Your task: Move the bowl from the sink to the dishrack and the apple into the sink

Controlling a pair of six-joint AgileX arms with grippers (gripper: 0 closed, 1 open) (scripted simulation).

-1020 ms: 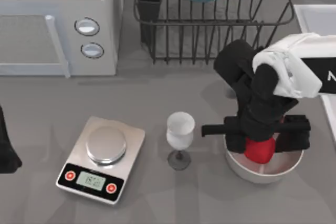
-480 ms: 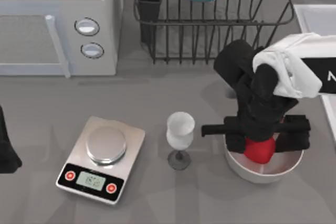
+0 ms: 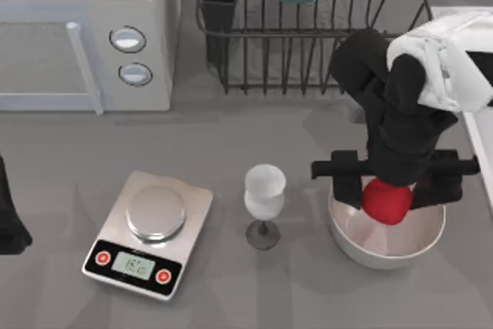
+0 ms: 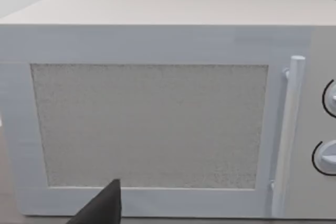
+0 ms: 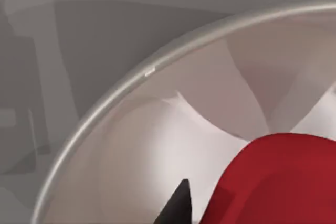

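Fingers of right gripper around apple, above cream bowl.

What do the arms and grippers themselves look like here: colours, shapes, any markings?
The right arm has a glossy white shell, with a black panel bearing part of a white mark at the picture's edge, then chunky black segments. The right gripper is black with a wide crossbar and two fingers. The left arm is a black shape at the table's left edge.
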